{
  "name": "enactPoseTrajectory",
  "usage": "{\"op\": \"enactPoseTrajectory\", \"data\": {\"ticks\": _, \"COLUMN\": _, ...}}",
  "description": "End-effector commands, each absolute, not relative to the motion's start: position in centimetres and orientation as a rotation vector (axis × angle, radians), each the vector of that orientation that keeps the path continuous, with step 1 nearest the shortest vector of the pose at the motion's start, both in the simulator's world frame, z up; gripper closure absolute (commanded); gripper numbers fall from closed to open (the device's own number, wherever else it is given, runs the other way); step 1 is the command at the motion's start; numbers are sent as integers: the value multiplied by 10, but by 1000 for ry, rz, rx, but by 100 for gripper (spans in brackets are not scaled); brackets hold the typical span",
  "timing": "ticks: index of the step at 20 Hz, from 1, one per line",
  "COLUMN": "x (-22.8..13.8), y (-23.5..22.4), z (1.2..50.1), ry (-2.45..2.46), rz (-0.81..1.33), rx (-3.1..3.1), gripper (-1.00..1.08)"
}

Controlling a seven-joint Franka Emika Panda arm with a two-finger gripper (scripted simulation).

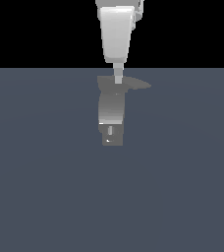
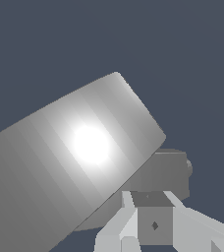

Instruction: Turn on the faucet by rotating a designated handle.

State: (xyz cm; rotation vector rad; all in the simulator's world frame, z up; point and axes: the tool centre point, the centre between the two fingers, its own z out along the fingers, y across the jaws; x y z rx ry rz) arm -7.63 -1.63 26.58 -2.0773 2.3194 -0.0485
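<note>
The faucet (image 1: 111, 106) stands on the grey floor: an upright rounded column over a darker boxy lower block (image 1: 111, 135). Its handle (image 1: 136, 83), a thin flat tapering lever, projects from the top toward the exterior view's right. My gripper (image 1: 118, 80) comes down from above and its tips rest at the faucet's top, by the handle's root. The fingers look pressed together and hold nothing. In the wrist view the column (image 2: 79, 157) fills the left and lower left of the picture, the handle (image 2: 170, 172) lies beyond it, and my gripper (image 2: 152, 196) sits right against the handle.
The white robot hand (image 1: 116, 34) hangs above the faucet. A flat grey floor (image 1: 182, 187) spreads all around, with no other objects in view.
</note>
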Motion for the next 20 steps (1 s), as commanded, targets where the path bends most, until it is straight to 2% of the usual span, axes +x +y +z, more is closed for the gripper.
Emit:
{"op": "enactPoseTrajectory", "data": {"ticks": 1, "x": -81, "y": -29, "z": 248, "ry": 2352, "rz": 0, "rx": -2081, "gripper": 108}}
{"op": "enactPoseTrajectory", "data": {"ticks": 20, "x": -36, "y": -108, "z": 248, "ry": 2372, "rz": 0, "rx": -2060, "gripper": 108}}
